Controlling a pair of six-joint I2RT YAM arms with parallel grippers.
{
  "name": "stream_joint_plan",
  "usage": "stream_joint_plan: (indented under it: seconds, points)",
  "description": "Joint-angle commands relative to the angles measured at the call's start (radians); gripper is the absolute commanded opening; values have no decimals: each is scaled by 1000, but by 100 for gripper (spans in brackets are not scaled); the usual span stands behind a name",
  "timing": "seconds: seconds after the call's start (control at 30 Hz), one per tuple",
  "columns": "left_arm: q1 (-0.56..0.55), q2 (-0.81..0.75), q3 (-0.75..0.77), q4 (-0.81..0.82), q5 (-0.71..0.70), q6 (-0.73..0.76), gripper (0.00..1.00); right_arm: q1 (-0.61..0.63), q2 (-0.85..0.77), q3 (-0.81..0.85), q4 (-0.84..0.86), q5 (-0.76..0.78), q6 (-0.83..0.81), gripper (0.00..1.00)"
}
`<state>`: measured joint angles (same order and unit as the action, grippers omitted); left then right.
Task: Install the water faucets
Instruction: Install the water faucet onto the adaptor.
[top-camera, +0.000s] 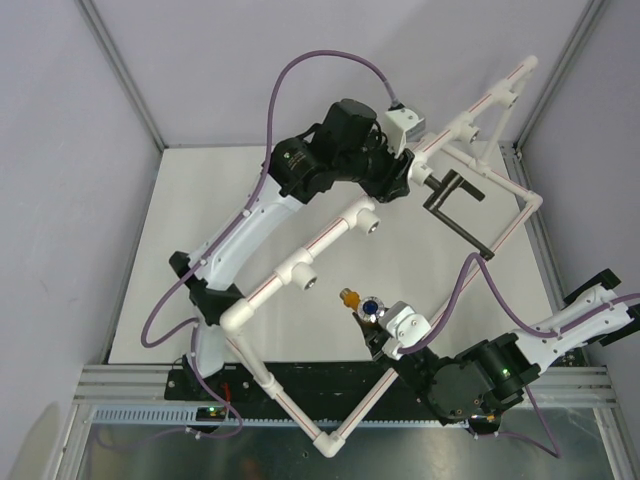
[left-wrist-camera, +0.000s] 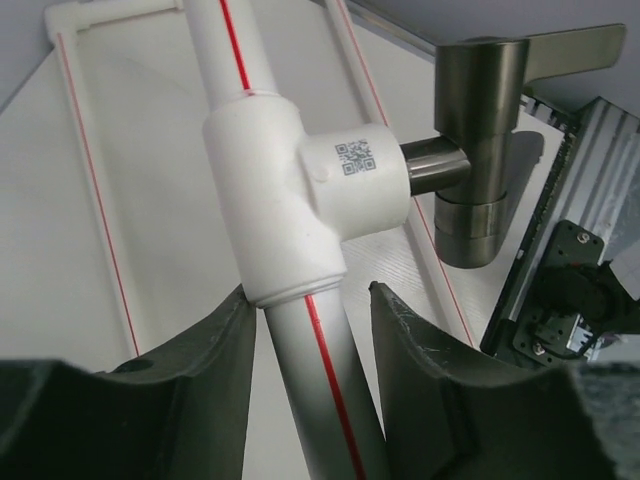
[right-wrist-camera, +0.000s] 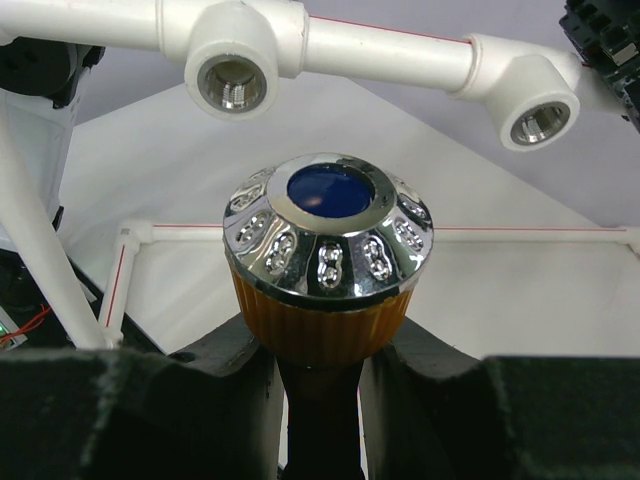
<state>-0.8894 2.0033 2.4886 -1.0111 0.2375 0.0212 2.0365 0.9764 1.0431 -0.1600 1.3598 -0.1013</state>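
Brass-orange and chrome, the small tap (right-wrist-camera: 322, 320) is being gripped on its ribbed body by the closed right gripper (right-wrist-camera: 320, 352), just beneath the knob (right-wrist-camera: 328, 230), whose blue cap is being faced to the wrist camera. That view is showing two open sockets (right-wrist-camera: 235, 85) beyond it. From above, its brass end is being pointed at the near rail of the white pipe frame (top-camera: 300, 262), apart from it. The black tap (left-wrist-camera: 480, 150) is being shown seated in a tee (left-wrist-camera: 300, 190), its stem crosswise to the pipe (left-wrist-camera: 325, 410) and its arm reaching away. The left gripper (left-wrist-camera: 310, 300) is being closed astride that pipe, a gap on each side.
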Motion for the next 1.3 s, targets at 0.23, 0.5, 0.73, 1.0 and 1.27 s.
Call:
stream_joint_plan:
  seconds: [0.23,0.5,0.73,1.0,1.27]
  points:
    - [-3,158,-103,-210,-139,-1,2,7,6,2,172,-55,-200,0]
    - [-11,162,-117,-205,-231,-13,0,-30,82,1,402,-124,-411,0]
    - [-13,170,-126,-206,-234,-14,0,-54,118,3,543,-142,-533,0]
    - [-11,185,-106,-206,-276,7,0,-100,120,14,487,-182,-484,0]
    - [-10,185,-106,-206,-268,13,0,-134,118,18,412,-213,-416,0]
